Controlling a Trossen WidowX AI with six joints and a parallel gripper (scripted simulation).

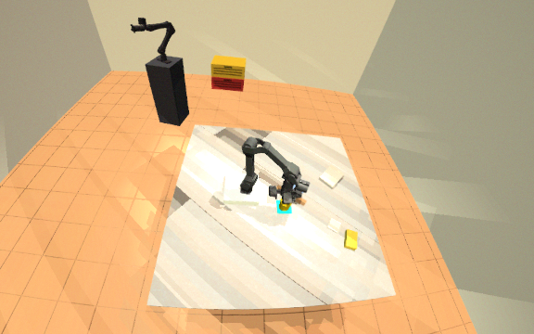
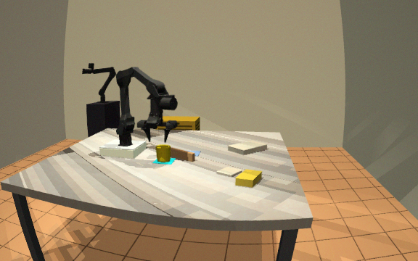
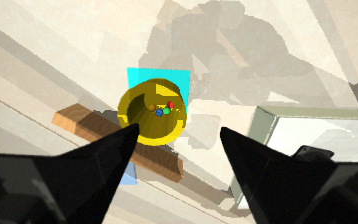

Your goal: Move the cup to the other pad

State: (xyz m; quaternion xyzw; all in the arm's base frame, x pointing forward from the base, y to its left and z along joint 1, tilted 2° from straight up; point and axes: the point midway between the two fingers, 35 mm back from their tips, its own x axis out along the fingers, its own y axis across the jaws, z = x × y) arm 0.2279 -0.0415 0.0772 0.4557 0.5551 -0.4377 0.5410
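Note:
A yellow cup stands upright on a cyan pad. Several coloured marbles lie inside it. My gripper is open and empty. It hangs a little above the cup, and the fingertips are clear of the rim. A light blue pad lies behind a brown wooden block, mostly hidden by it.
The arm's white base plate sits beside the cup. A yellow block, a small cream tile and a larger cream slab lie to the right on the table.

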